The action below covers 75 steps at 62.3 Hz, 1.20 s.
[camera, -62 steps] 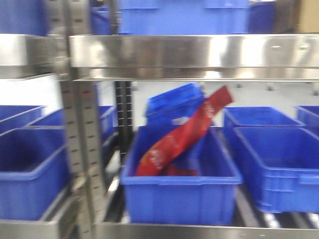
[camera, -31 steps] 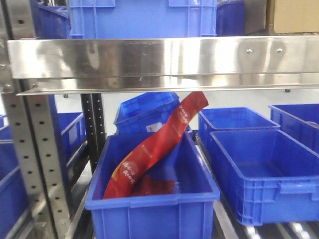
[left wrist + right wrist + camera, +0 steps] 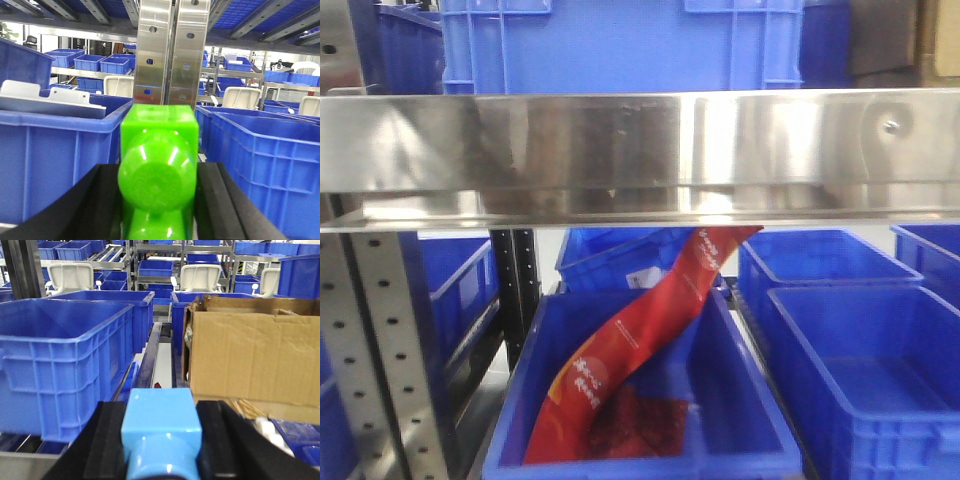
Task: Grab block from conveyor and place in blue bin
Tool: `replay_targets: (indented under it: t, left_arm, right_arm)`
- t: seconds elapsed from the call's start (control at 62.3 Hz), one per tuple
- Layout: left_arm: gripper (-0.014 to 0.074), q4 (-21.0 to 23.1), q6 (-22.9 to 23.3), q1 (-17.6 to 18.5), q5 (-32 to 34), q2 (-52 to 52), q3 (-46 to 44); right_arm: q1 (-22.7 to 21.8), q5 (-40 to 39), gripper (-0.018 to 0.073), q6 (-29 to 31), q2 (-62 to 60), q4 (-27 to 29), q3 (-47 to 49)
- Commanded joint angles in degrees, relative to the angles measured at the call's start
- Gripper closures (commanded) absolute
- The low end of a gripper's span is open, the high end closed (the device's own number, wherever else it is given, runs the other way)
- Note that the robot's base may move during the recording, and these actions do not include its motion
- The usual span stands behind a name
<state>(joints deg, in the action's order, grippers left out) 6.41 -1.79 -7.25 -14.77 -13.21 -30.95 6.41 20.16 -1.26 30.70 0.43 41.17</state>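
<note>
In the left wrist view my left gripper (image 3: 157,202) is shut and empty, its glossy green fingertips in front of a steel rack post. My right gripper (image 3: 161,442) is shut and empty, its fingertips light blue, in the right wrist view. Blue bins stand close on both sides: one at the left (image 3: 55,150) and one at the right (image 3: 270,160) of the green fingertips, and a big one (image 3: 65,365) left of the light blue fingertips. The conveyor is out of view.
A steel shelf rail (image 3: 640,150) crosses the front view, with a bin (image 3: 750,410) holding a red packet (image 3: 640,350) beneath it and more bins (image 3: 870,370) beside it. A steel upright (image 3: 380,350) stands at the left. A cardboard box (image 3: 250,355) sits right of my right gripper.
The front view has shifted: the shelf rail now sits lower and looks larger, the steel upright has slid to the left edge, and the bin with the red packet appears closer.
</note>
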Motion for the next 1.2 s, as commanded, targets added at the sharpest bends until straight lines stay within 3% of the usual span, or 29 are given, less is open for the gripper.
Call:
replay_targets:
  t: [0.0,1.187]
  left_arm:
    - [0.0708,0.38,-0.09,-0.05,0.79,0.27,-0.06]
    - [0.0708,0.38,-0.09,-0.05,0.79,0.27,-0.06]
  right_arm:
    - [-0.03,-1.70,0.0721,0.04,-0.14,-0.43,0.42]
    - [-0.03,-1.70,0.0721,0.04,-0.14,-0.43,0.42]
